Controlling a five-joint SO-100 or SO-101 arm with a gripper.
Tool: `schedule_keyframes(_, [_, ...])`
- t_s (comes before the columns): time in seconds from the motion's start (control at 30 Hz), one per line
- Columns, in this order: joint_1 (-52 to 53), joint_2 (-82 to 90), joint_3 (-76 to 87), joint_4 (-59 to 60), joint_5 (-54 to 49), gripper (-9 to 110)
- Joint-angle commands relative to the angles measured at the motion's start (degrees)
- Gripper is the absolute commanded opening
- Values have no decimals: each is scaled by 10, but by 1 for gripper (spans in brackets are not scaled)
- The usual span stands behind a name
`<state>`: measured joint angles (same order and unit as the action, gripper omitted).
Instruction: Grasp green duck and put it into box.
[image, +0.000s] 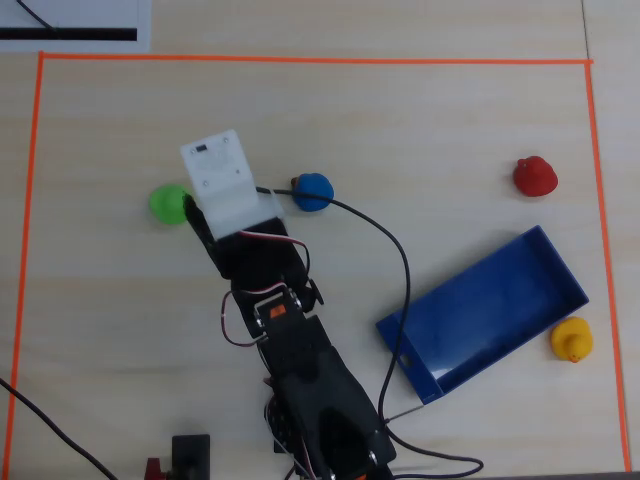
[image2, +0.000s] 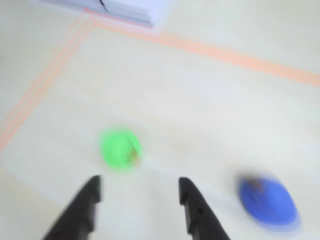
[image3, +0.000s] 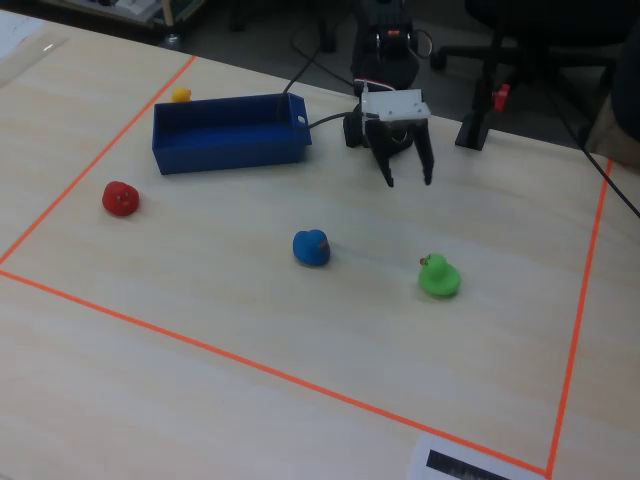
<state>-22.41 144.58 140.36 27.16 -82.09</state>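
Observation:
The green duck (image: 168, 203) stands on the table at the left in the overhead view, and at the front right in the fixed view (image3: 438, 276). In the wrist view it (image2: 120, 148) is blurred, just ahead of my gripper (image2: 139, 181) and a little left of its middle. The gripper (image3: 409, 182) is open and empty, held above the table short of the duck. In the overhead view its white wrist mount (image: 222, 178) covers most of the fingers. The dark blue box (image: 480, 312) lies at the lower right, empty, and at the back left in the fixed view (image3: 228, 135).
A blue duck (image: 312, 190) stands close to the right of the gripper. A red duck (image: 535, 176) is at the far right. A yellow duck (image: 571, 339) sits just outside the box. Orange tape (image: 300, 59) frames the work area. A black cable (image: 400, 260) runs between arm and box.

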Motion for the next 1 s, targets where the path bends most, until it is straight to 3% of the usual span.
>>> schedule_keyframes(0.0, [-20,-91,-27,-202,1,29])
schedule_keyframes(0.13, [-36,-148,10,-333,-2,36])
schedule_keyframes(0.33, [-47,-236,14,-347,-14,45])
schedule_keyframes(0.97, [-34,-446,9,-468,-10,46])
